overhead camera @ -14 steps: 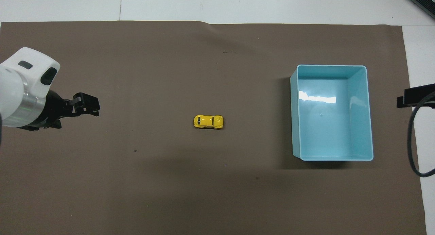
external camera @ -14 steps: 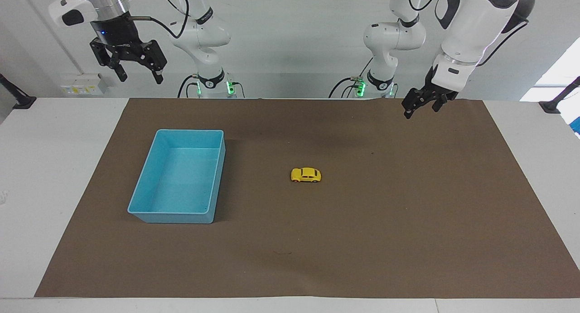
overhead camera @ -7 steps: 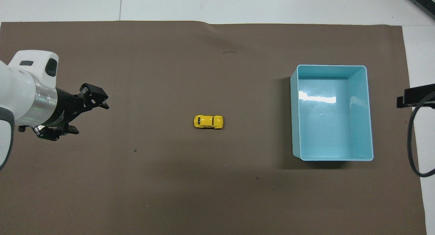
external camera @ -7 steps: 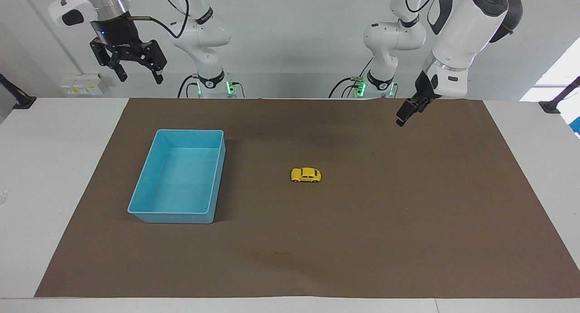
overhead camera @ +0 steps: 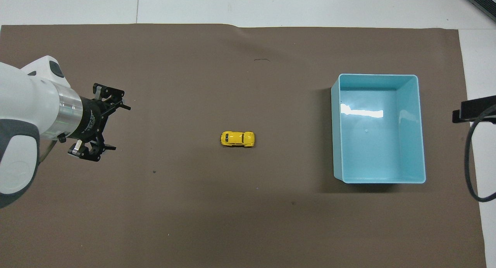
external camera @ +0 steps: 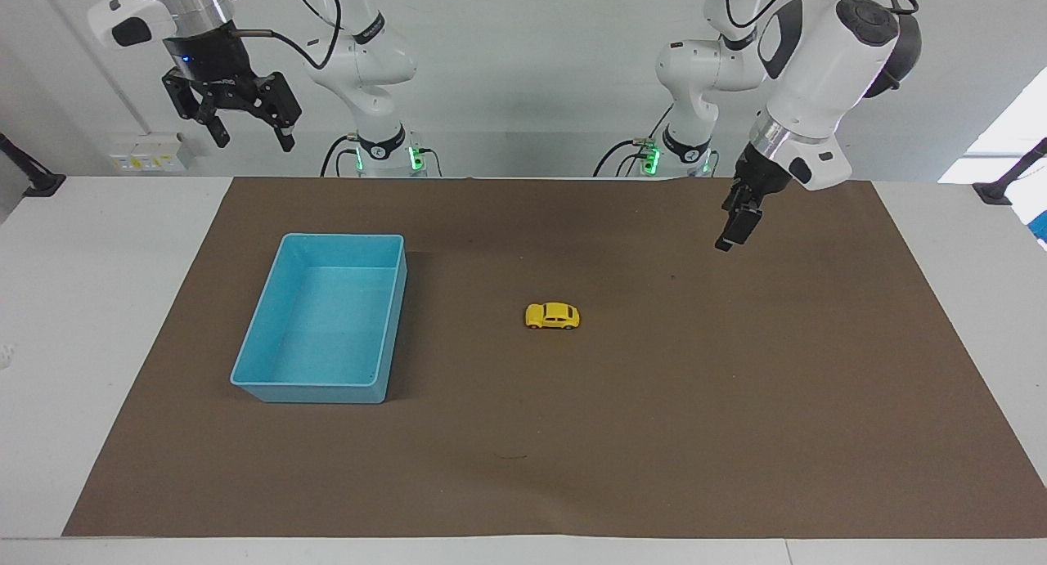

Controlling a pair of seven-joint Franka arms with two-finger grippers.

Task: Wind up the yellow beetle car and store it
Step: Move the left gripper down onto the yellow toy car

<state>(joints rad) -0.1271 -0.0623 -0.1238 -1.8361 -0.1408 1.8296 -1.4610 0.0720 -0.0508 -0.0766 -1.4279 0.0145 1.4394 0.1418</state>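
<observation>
Hovering wide open and empty, my left end effector [overhead camera: 112, 126] faces the yellow beetle car [overhead camera: 238, 139] at its three o'clock; my right end effector [external camera: 249, 132] waits open.

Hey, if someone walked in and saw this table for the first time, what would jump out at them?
The tiny yellow beetle car alone mid-mat, and the big empty blue bin beside it toward the right arm's end. The left gripper hangs open over the brown mat at its own end; the right gripper waits high, open.
</observation>
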